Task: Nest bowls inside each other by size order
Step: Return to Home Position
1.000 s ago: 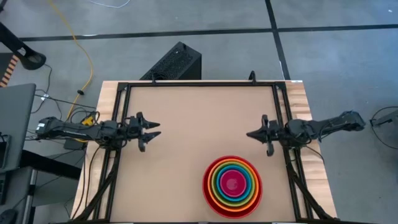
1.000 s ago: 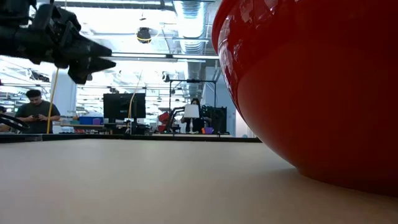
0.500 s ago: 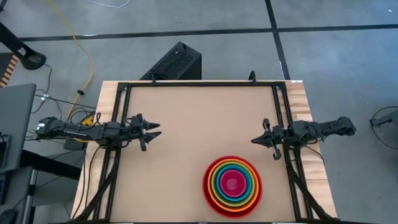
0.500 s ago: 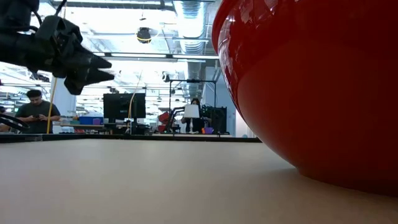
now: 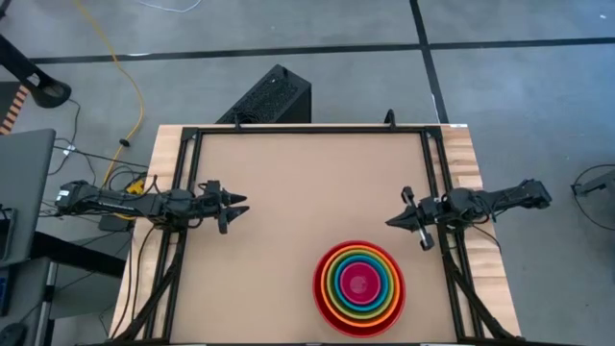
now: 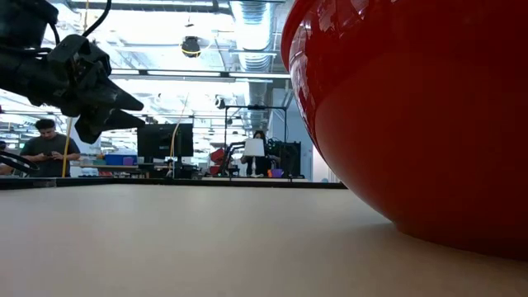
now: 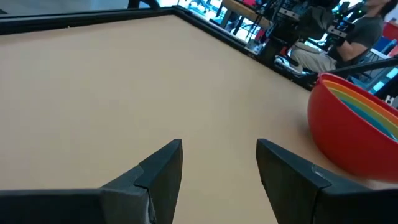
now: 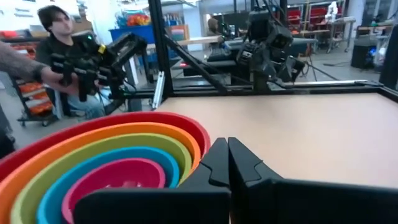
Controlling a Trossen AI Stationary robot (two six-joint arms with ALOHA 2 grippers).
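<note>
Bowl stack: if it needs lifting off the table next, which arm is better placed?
Right, probably. The right gripper, shut, hangs close beside the bowl stack on the right half of the table; the left gripper, open, is far across it.

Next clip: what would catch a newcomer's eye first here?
The nested bowls, red outermost to pink in the centre, form a rainbow target on the table, nearer the right arm. In the low view the red bowl fills the picture's right. The left gripper, open, and the right gripper, shut, hang over opposite sides.
</note>
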